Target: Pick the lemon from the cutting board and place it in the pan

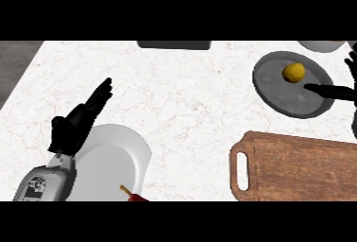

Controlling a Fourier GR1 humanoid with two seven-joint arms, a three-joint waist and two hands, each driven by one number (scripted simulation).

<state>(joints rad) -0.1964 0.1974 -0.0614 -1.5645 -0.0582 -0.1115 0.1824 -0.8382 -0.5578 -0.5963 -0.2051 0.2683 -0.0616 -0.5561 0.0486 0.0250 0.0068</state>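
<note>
One round yellow lemon [294,72] with a dimpled look lies inside the dark grey pan [279,92], a shallow round dish, near the counter's [174,99] far right corner. The counter is white stone with faint reddish veins. Along its near right edge lies a brown wood-grained cutting board [307,168] with a slot handle. The left hand [78,120] rests open, fingers straight, beside a smooth white plate [115,160]. The right hand [352,66] shows at the right edge, fingers spread. No writing is readable.
</note>
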